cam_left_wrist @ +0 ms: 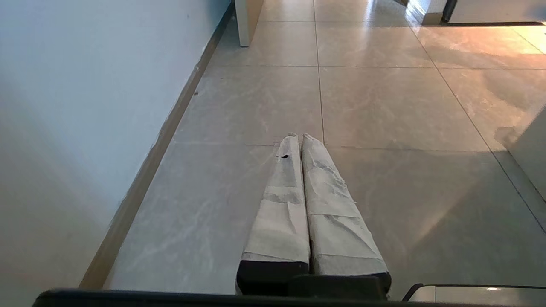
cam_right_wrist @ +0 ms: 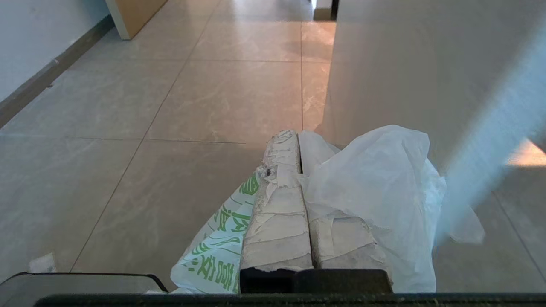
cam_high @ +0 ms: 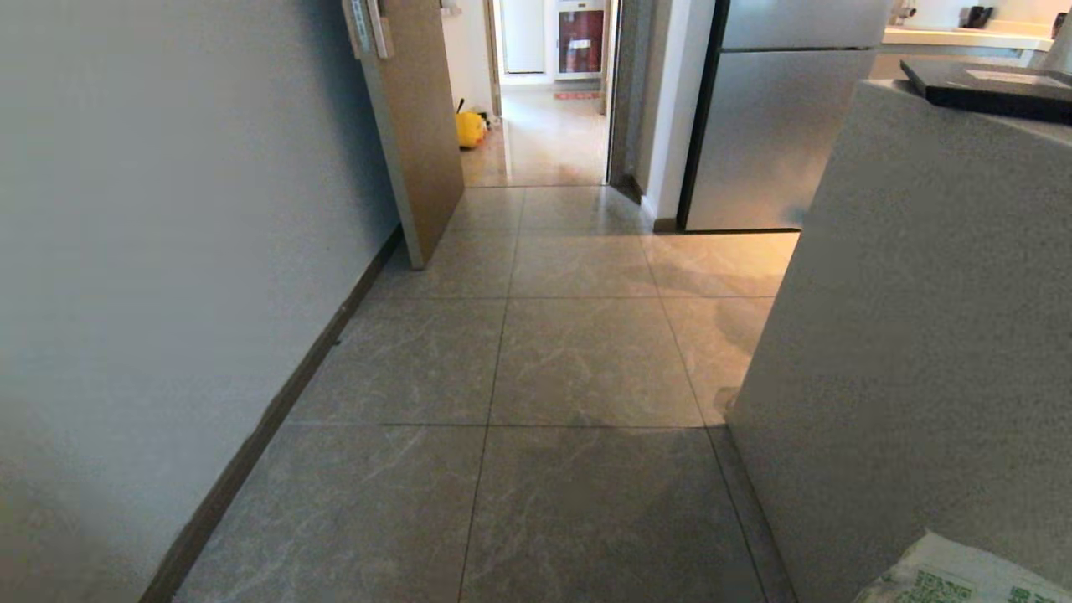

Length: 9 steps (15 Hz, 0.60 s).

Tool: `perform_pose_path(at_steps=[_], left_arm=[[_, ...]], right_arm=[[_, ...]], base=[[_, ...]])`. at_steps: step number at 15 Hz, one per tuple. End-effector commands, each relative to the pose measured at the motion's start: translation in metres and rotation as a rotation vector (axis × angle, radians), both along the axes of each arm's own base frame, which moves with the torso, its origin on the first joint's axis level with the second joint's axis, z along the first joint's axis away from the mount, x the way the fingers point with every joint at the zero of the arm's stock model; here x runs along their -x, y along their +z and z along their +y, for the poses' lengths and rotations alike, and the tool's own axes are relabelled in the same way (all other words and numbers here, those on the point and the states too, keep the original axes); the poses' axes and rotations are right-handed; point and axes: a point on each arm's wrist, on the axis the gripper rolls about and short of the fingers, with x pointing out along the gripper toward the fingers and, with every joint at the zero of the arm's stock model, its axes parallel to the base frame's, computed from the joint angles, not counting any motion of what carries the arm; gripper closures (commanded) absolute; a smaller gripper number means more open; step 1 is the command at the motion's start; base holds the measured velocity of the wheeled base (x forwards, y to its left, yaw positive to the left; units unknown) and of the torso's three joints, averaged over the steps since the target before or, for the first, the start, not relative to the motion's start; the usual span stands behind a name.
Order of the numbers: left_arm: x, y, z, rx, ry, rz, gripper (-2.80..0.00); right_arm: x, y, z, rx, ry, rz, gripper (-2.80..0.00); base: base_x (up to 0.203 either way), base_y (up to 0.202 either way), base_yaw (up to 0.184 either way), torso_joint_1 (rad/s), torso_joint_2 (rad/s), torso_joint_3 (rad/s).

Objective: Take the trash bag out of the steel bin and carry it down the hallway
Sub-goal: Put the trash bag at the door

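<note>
Here, glossy tiled hallway (cam_high: 578, 360), white walls (cam_high: 167, 209).

R gripper (cam_right_wrist: 298, 140): tape-wrapped fingers pinched together, clamped on the trash bag (cam_right_wrist: 375, 179), plastic bunched over and beside them. L gripper (cam_left_wrist: 298, 138): fingers pressed tip to tip, nothing between, pointing fwd, level.
</note>
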Motion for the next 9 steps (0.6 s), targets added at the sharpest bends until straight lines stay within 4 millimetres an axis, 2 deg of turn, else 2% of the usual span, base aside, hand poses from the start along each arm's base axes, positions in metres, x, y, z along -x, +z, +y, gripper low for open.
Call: perform_pose_path(at_steps=[1,9], left_arm=[[0.0,0.0001,0.0,0.001,0.0,-0.001,0.0],[0.0,0.0001,0.0,0.001,0.0,-0.001,0.0]], right_arm=[[-0.0001,0.0002,0.0,-0.001,0.0,0.0,0.0],[-0.0001,0.0,0.0,-0.001,0.0,0.001,0.0]], base=[[0.189,0.0,0.001,-0.002,0.01,0.006],[0.19,0.0,0.0,0.0,0.0,0.003]])
